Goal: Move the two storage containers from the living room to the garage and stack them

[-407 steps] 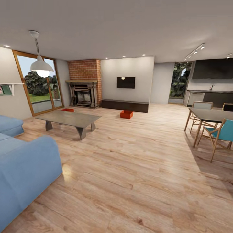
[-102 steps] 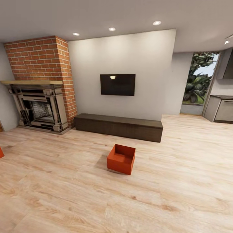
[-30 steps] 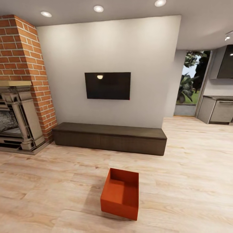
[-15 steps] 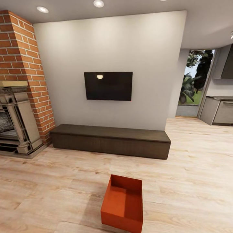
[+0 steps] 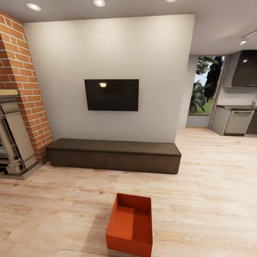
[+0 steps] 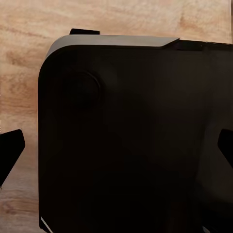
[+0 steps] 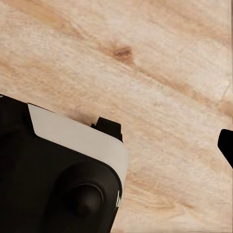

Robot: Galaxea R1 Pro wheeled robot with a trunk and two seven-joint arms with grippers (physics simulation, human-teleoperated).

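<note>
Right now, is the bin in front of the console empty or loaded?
Empty. The head view looks down into the orange-red storage container and shows bare inner walls and bottom. It sits upright on the wood-plank floor.

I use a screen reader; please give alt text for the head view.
An empty orange-red storage container sits on the light wood-plank floor, close in front. Behind it, a low dark console runs beneath a wall-mounted black TV; a brick fireplace stands at left.

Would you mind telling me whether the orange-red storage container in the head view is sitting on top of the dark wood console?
No, the storage container rests on the wood-plank floor, in front of the console.
</note>
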